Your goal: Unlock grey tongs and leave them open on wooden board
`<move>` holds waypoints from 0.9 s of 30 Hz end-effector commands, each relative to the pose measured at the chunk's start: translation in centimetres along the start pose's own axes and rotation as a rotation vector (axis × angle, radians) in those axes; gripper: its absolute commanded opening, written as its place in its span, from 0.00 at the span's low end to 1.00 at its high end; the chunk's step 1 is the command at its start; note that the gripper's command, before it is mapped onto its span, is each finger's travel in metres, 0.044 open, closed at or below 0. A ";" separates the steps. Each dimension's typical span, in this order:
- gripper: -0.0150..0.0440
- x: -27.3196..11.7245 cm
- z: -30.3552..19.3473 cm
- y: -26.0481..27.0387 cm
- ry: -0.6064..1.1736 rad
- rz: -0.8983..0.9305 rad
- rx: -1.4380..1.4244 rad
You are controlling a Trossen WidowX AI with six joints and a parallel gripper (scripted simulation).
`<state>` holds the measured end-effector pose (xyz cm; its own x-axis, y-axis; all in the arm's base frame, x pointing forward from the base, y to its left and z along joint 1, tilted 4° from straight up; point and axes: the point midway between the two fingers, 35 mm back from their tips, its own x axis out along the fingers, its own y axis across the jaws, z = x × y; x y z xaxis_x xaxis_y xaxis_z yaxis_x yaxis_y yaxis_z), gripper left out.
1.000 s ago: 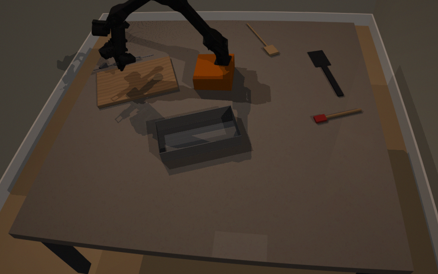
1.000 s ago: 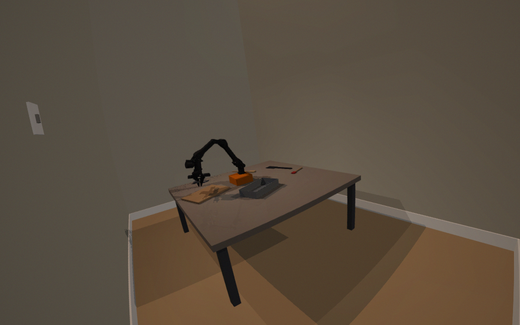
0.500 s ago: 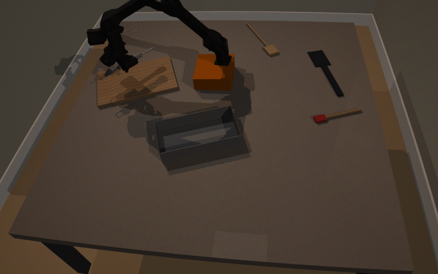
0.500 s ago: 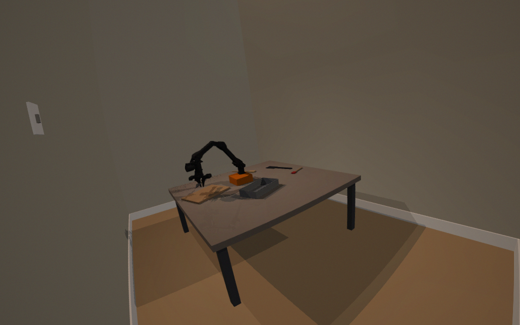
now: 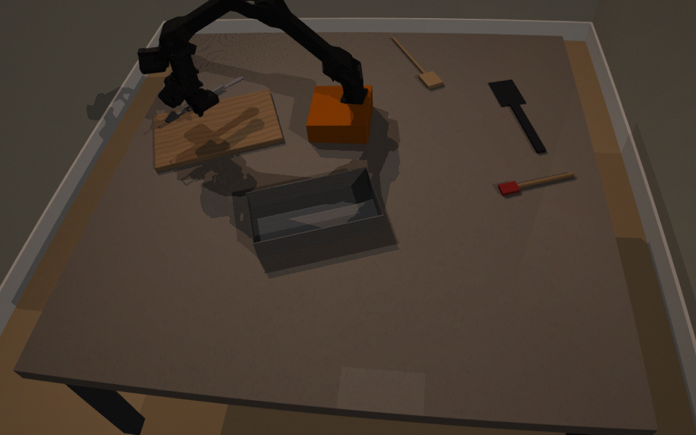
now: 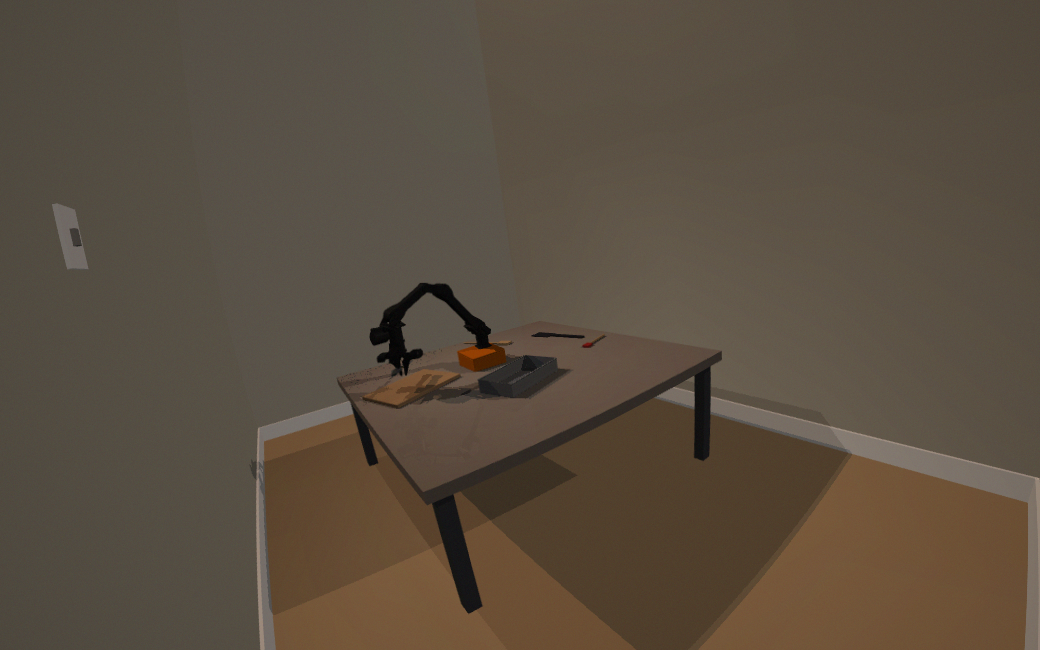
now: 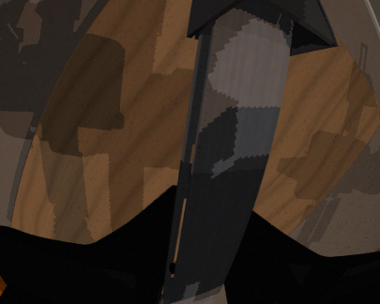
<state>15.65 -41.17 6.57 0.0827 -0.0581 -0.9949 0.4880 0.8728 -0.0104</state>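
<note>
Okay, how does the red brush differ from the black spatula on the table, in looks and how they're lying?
The red brush has a small red head and a wooden handle; the black spatula is black throughout, with a larger, flatter head. In the top view, the brush's handle slants up toward the right, while the spatula's slants down toward the right. Both lie on the table.
</note>
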 end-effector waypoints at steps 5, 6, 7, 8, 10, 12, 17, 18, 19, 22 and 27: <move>0.00 1.5 -0.1 0.0 0.007 0.000 -0.006; 0.00 1.7 -0.1 0.0 0.007 0.000 -0.006; 0.00 1.9 -0.2 0.0 0.007 0.000 -0.006; 0.00 2.0 -0.2 0.0 0.007 0.000 -0.006; 0.00 2.3 -0.2 0.0 0.007 0.000 -0.006; 0.00 2.6 -0.2 0.0 0.007 0.000 -0.006; 0.04 2.4 -0.1 0.1 0.004 0.003 -0.003; 0.09 2.4 -0.1 0.1 0.004 0.003 -0.003; 0.13 2.4 -0.1 0.1 0.004 0.003 -0.003; 0.27 2.4 -0.1 0.1 0.004 0.003 -0.003; 0.49 2.4 -0.1 0.1 0.004 0.003 -0.003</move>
<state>15.78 -41.17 4.15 0.0807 -0.0528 -0.9953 0.4855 0.8742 -0.0070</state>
